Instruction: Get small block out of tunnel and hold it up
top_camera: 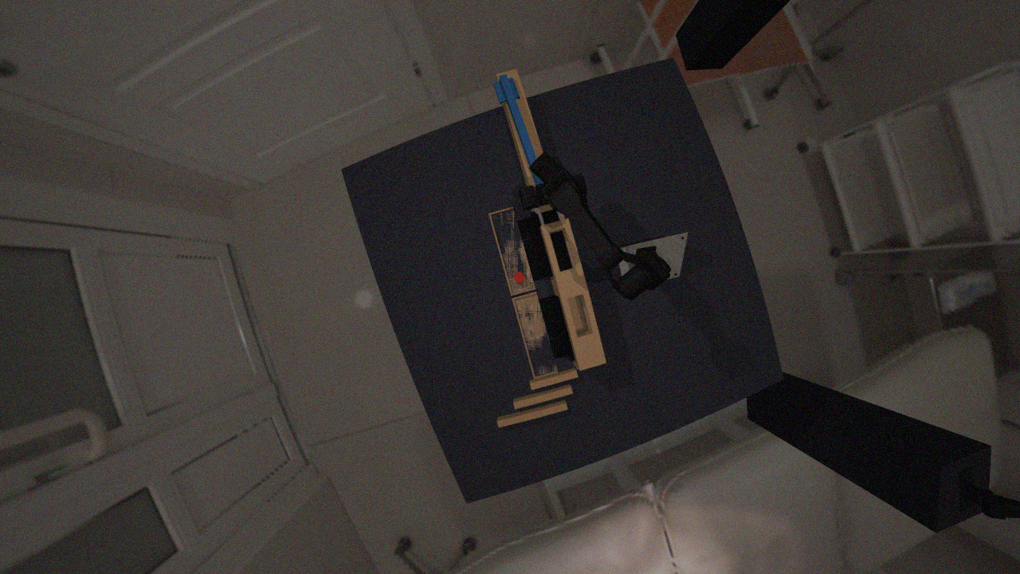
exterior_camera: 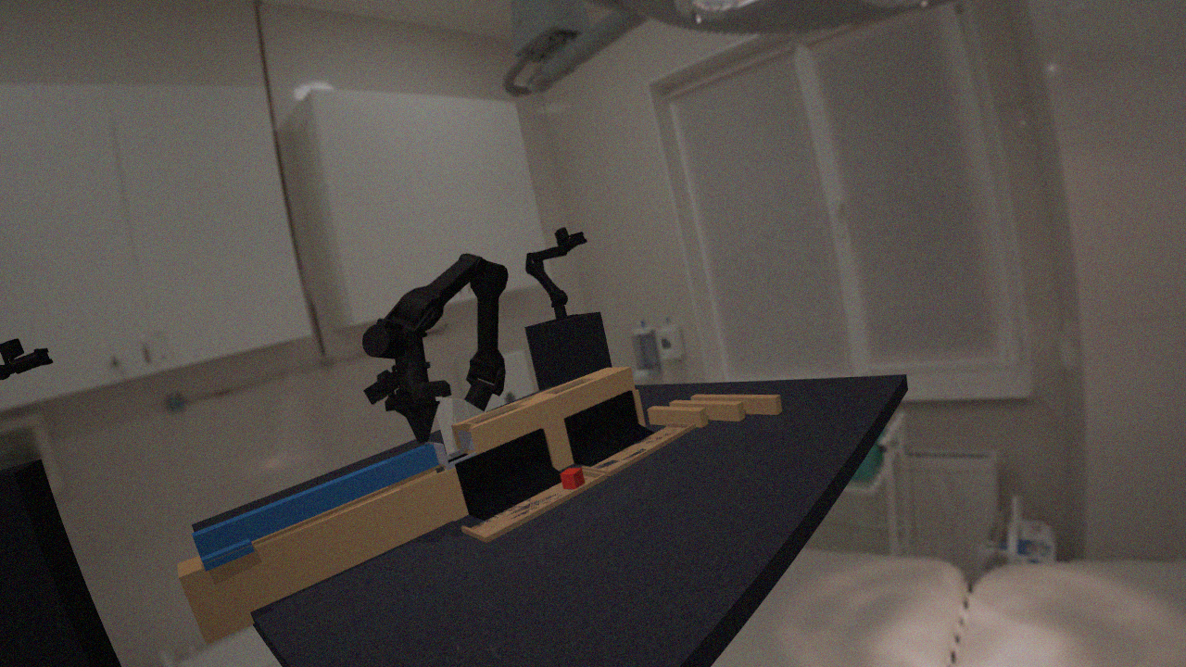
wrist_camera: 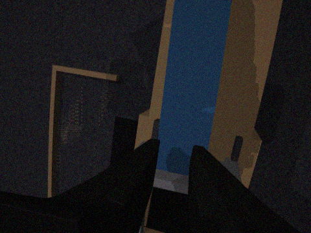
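The tan covered tunnel (top_camera: pixel 570 280) (exterior_camera: pixel 559 447) stands across the table, with openings in its top and side. The long blue handle (top_camera: pixel 523 133) (exterior_camera: pixel 332 492) (wrist_camera: pixel 194 65) lies along the tan channel (top_camera: pixel 526 110) (exterior_camera: pixel 372 518) (wrist_camera: pixel 241 65) at one end. A grey part (wrist_camera: pixel 170 182) shows at the handle's inner end, partly hidden by the fingers. My gripper (wrist_camera: pixel 175 147) (exterior_camera: pixel 424 437) is slightly open, pointing down above that inner end. Nothing shows held between its fingertips. No block shows inside the tunnel. A red cube (top_camera: pixel 519 277) (exterior_camera: pixel 572 477) sits beside the tunnel.
Two shallow tan-rimmed trays lie along the tunnel's side; the nearer tray's rim (wrist_camera: pixel 51 129) shows beside my gripper. Three loose rods lie past the far end: one rod (top_camera: pixel 553 379), another (top_camera: pixel 543 396) and a third (top_camera: pixel 532 414). My base plate (top_camera: pixel 677 245) is across the tunnel from the trays.
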Tool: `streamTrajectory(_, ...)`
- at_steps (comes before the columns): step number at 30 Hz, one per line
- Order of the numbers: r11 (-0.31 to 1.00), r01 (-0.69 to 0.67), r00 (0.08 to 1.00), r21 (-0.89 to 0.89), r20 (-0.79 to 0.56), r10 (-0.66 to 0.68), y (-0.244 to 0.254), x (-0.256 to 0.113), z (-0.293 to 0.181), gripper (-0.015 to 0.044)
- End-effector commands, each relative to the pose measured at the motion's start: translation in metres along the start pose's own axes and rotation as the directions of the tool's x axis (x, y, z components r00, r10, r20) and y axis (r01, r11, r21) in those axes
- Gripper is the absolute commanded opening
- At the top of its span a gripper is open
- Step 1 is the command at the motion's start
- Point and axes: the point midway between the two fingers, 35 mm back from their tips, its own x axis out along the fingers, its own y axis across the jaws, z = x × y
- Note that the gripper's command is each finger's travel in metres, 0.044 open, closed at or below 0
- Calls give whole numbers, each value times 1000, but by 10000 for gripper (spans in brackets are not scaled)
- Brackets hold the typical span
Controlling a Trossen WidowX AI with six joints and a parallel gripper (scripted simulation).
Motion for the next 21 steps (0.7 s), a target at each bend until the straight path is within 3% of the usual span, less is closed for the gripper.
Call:
streamTrajectory(1, 1000, 0, 1000, 0, 0, 0, 0, 0, 0, 157)
streamTrajectory(12, 1000, -7, 1000, 5, 5, 7, 6, -36, 7, 440)
streamTrajectory(16, 998, 1, 1000, 60, -10, 0, 11, -29, -2, 440)
streamTrajectory(21, 911, 61, 997, 408, -62, -39, 57, -32, -49, 440)
